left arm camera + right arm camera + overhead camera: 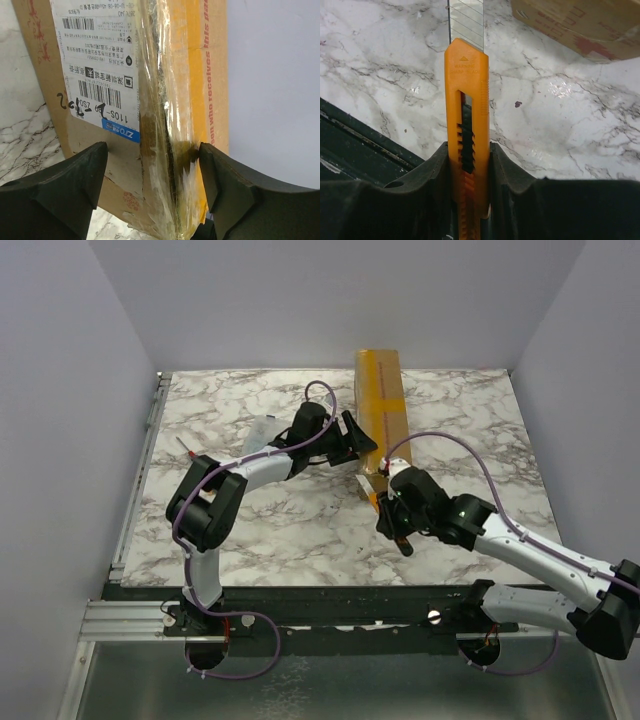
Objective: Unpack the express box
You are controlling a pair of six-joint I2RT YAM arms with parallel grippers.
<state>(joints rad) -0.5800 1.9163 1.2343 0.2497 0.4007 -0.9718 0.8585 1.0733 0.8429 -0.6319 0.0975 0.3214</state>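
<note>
My left claw (152, 165) is spread wide at the left side of the box (381, 405). One finger sits below its white label (95, 65) and the other past the glossy tape (167, 100) on the seam; I cannot tell whether either touches. The box lies on the table (250, 530) right of the middle, its length running toward the back wall. My right claw (467, 155) is clamped on an orange knife (466, 90), blade out, near the box's near end.
</note>
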